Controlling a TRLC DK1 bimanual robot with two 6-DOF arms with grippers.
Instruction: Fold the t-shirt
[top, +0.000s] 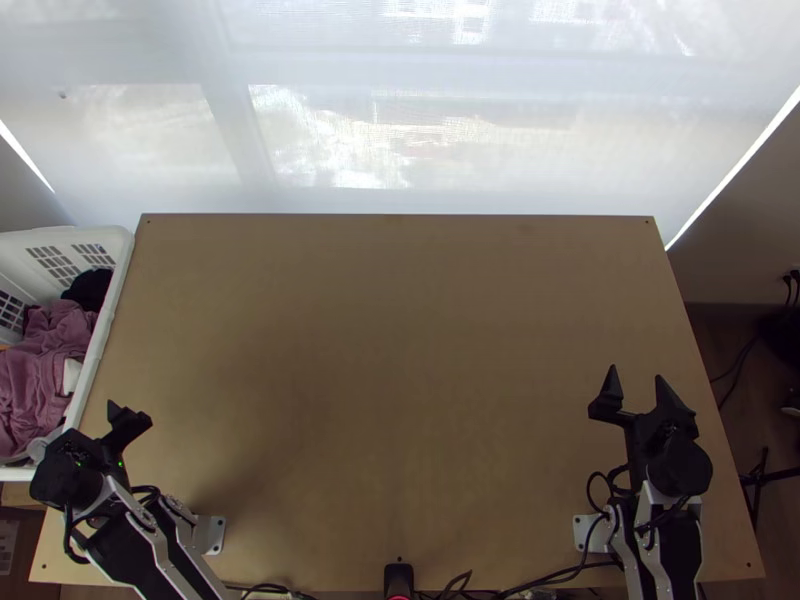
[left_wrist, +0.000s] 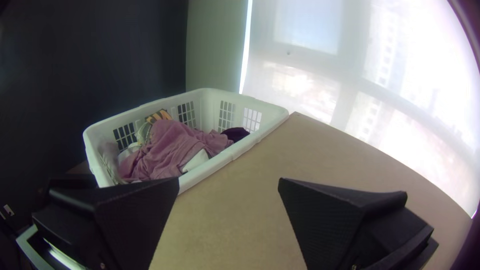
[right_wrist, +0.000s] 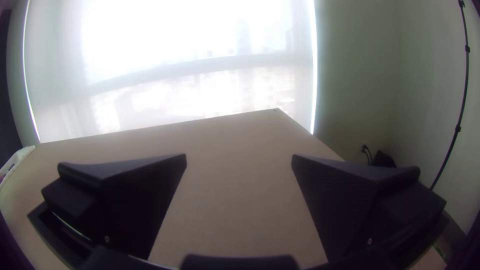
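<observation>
From afar I can see a pale translucent blind (top: 330, 65) beyond the bench (top: 400, 340), a white openwork basket (top: 113, 300) beside its left edge, and a slim black pole (right_wrist: 467, 49) near a pale wall (right_wrist: 360, 65).

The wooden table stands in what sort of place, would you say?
Probably an indoor robot test room: two robot arms at the table, a basket of clothes beside it, and a screened window beyond.

“Where's the top view from?”
“High over the near edge of the table (top: 400, 380), steeply down.”
“The wrist views?”
“Left arm (top: 145, 535): across the close basket (left_wrist: 232, 156) to the window (left_wrist: 310, 92). Right arm (top: 655, 540): over the table to that window, basket far aside.”
“Shared?”
“Table, window and basket, by all three”
</observation>
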